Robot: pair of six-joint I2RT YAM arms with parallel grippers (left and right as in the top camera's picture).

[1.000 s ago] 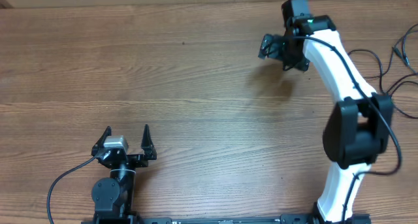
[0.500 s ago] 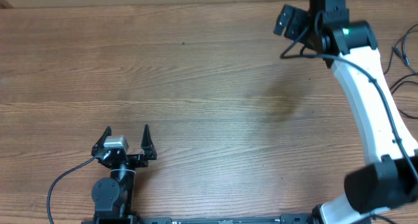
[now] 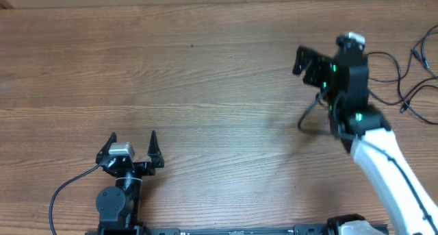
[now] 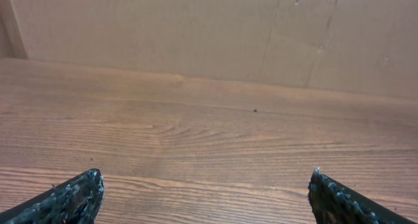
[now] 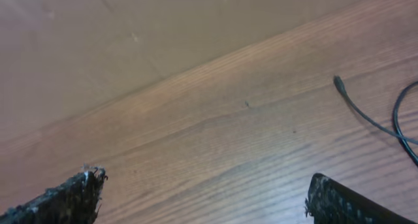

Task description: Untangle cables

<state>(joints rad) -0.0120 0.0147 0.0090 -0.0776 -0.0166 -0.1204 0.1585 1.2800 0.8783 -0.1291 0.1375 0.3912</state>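
where cables (image 3: 415, 54) leave frame, right tool (image 3: 304, 62) (blurred)

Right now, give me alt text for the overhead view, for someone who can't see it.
Overhead view of a wooden table: the white right arm reaches in with its open right gripper over bare wood, beside thin black cables at the right edge. The left gripper rests open near the front edge.

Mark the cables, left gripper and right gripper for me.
cables (image 5: 338, 85): right wrist view, plug end of one cord.
left gripper (image 3: 133, 136): overhead view, midway between its open fingertips.
right gripper (image 5: 204, 179): right wrist view, midway between its open fingertips.
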